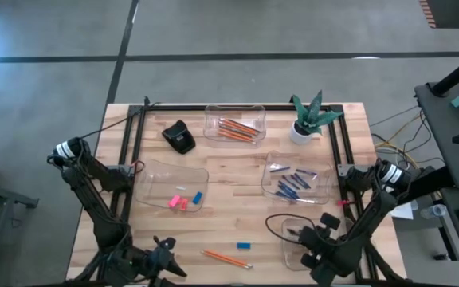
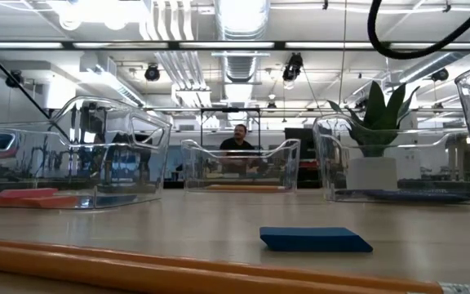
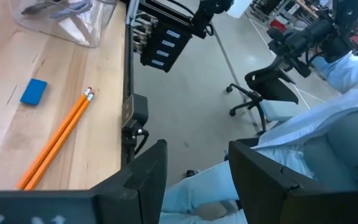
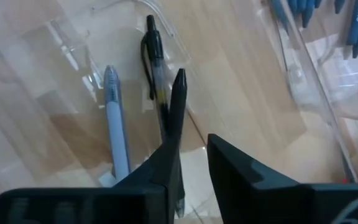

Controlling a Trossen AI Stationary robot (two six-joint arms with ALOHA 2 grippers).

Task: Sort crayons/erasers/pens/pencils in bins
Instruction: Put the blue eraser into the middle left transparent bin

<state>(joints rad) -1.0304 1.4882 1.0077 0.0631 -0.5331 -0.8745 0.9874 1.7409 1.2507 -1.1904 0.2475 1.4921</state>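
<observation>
Pens going into the near right bin (image 1: 287, 249): right gripper (image 4: 194, 146) hangs over it, fingers a narrow gap apart with nothing between them. A black pen (image 4: 156, 68) and a pale blue-grey pen (image 4: 115, 118) lie on the bin floor just beyond the fingertips. Reads as a drop-off, the pen let go.

Left gripper (image 3: 194, 168) waits at the near left table edge, jaws part open, empty, pointing out past the table toward a seated person.

Left to sort, loose on the wood near the front edge: two orange pencils (image 1: 225, 258) side by side and one blue eraser (image 1: 243, 245) just beyond them. The far bin (image 1: 257, 112) holds pencils, the left bin (image 1: 146, 187) erasers, the right middle bin (image 1: 321, 169) crayons.

Next move, as I judge it: the right gripper stays over the bin while the left goes for a pencil; they lie touching, so a clean pinch on one needs care.
</observation>
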